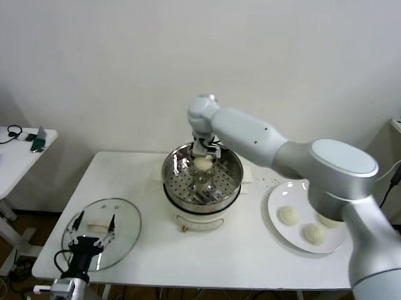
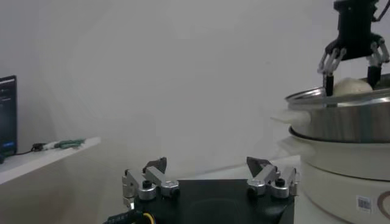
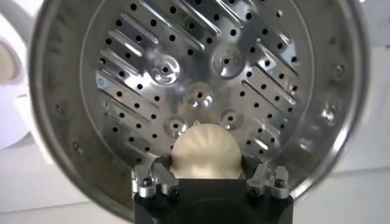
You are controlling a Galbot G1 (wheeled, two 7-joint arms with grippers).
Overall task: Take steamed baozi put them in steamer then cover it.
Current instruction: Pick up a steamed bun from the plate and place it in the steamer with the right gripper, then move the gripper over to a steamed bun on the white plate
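I see my right pincer [image 1: 204, 155] reaching over the far rim of the steamer [image 1: 179, 182], which I take as my landmark. It is pinching one baozi [image 1: 203, 164] between its fingers, and the right wrist view shows that bun [image 3: 204, 152] sitting between the two fingertips with the perforated steel floor [image 3: 201, 73] beneath it. I cannot tell whether the bun already touches the floor or hangs just above it. In the left wrist view the same bun [image 2: 352, 86] shows just above the steamer's rim [image 2: 341, 97], flanked by the right pincer's dark fingers [image 2: 329, 78].

The steamer stands in the middle of the white bench [image 1: 144, 253] on its cream-white pot base [image 1: 198, 221]. To the right of the steamer lies a round white plate [image 1: 275, 208] carrying three more baozi [image 1: 289, 215], close together around the plate's middle.

To the left of the steamer, near the front of the bench, lies the flat glass lid [image 1: 129, 223]. My left pincer [image 1: 92, 233] hovers over that lid with its fingers spread wide and nothing between them; its own wrist view shows both fingertips [image 2: 157, 176] well apart.

Farther left of the steamer, off the bench, stands a small white side table [image 1: 15, 160] with a few small items on it.
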